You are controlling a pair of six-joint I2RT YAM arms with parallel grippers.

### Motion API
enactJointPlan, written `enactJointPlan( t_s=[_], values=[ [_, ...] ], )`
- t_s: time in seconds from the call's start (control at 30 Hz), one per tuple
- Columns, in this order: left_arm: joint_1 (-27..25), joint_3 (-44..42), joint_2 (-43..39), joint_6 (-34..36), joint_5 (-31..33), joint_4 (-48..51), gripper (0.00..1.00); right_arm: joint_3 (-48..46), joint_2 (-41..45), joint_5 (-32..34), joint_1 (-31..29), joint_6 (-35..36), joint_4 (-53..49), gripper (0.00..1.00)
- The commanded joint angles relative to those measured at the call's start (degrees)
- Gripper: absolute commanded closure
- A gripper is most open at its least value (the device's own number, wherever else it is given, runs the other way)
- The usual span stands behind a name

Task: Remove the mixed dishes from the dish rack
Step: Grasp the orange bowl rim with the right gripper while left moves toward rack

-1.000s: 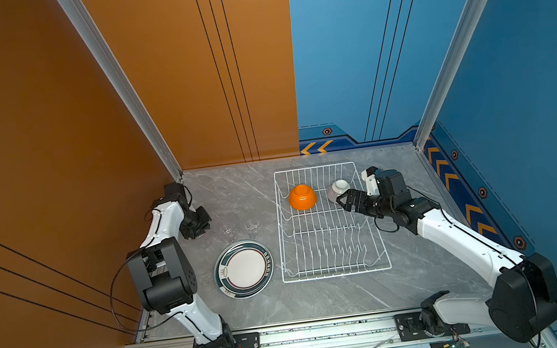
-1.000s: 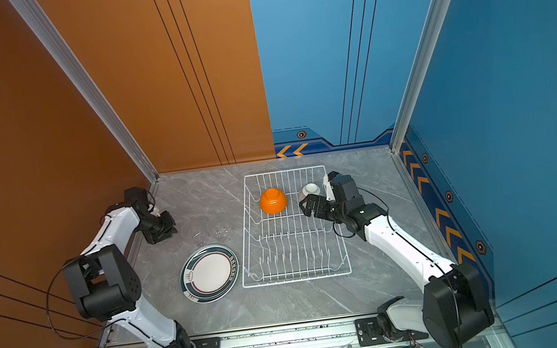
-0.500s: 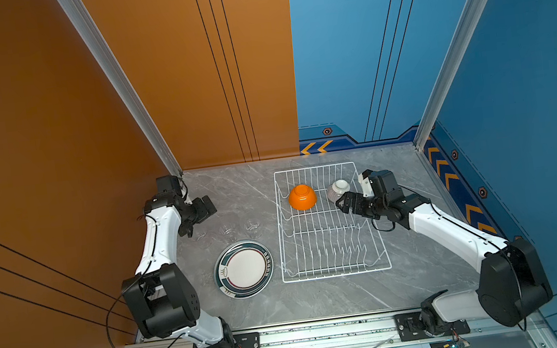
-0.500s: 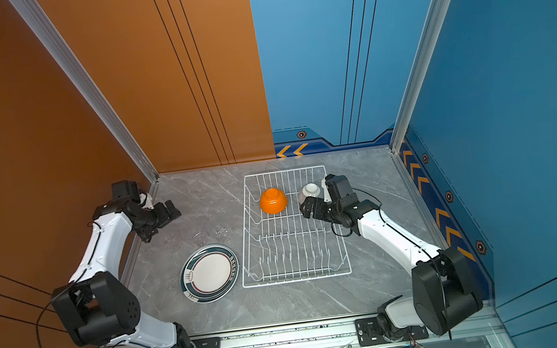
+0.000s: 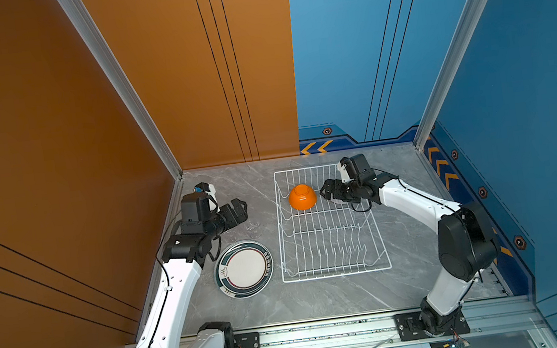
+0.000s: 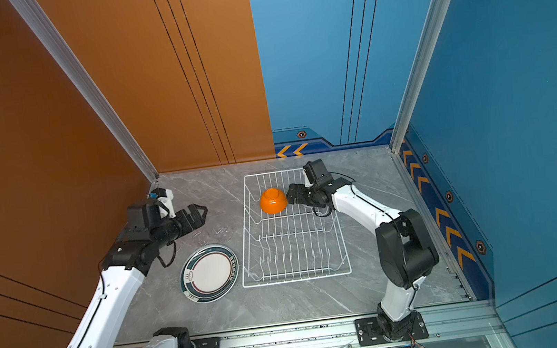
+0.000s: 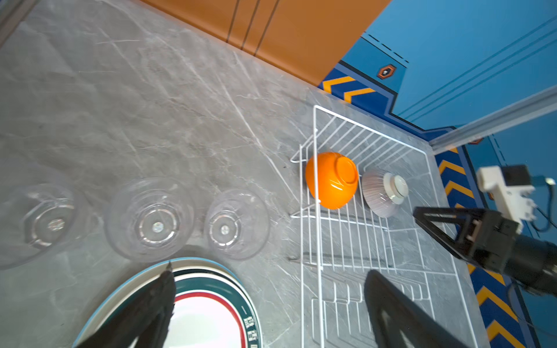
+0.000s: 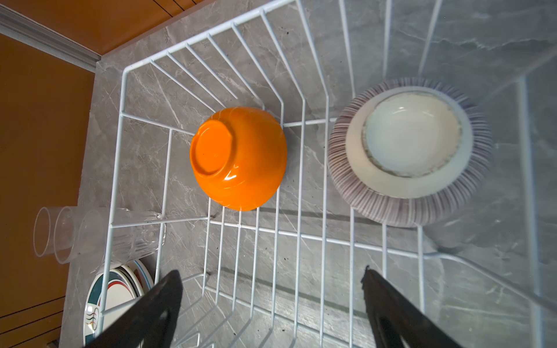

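Both grippers empty, two bowls in the rack

The left gripper (image 5: 240,208) has its fingers spread wide, holding nothing. Three clear glass cups (image 7: 156,220) stand just beyond its fingertips, with the stacked plates (image 5: 244,269) near them. In the dish rack (image 5: 336,273), the upturned orange bowl (image 5: 302,196) and ribbed bowl (image 8: 407,144) lie ahead of the right gripper (image 8: 271,272), whose fingers are wide and empty.

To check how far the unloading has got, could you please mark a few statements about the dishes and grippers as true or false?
1. The orange bowl lies upside down in the dish rack. True.
2. Three clear glass cups are on the table. True.
3. The ribbed bowl sits on the table. False: it is in the rack, beside the orange bowl.
4. The right gripper is shut on a bowl. False: it is open and empty.
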State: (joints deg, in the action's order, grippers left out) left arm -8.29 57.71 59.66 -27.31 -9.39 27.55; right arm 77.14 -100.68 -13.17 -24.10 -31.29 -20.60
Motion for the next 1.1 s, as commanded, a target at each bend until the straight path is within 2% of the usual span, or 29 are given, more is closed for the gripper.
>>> enactJointPlan(
  t_s=[0.0,0.17,0.33,0.67,0.8,1.07],
  values=[
    [-4.7,-1.6,-0.3,-2.4,2.3,-5.6,0.02,4.1,-3.2,2.9,-2.0,0.5,-2.4,0.08],
    [-12.0,-3.7,-0.3,-2.8,4.5,-9.1,0.02,8.5,-9.1,3.9,-3.1,-0.9,-3.3,0.12],
    [-15.1,-5.7,0.2,-3.4,5.3,-12.1,0.02,11.5,-13.2,5.3,-3.6,-1.8,-3.8,0.13],
    [-15.8,-7.8,1.3,-3.0,4.7,-15.7,0.02,15.8,-17.8,5.3,-3.9,-3.8,-3.8,0.12],
    [-15.7,-9.3,1.6,-3.3,4.6,-19.1,0.02,16.8,-20.4,5.1,-3.9,-4.8,-2.7,0.14],
    [-15.8,-9.0,3.1,-3.6,3.2,-19.5,0.02,16.4,-22.6,2.2,-3.3,-9.2,2.5,0.21]
  ],
)
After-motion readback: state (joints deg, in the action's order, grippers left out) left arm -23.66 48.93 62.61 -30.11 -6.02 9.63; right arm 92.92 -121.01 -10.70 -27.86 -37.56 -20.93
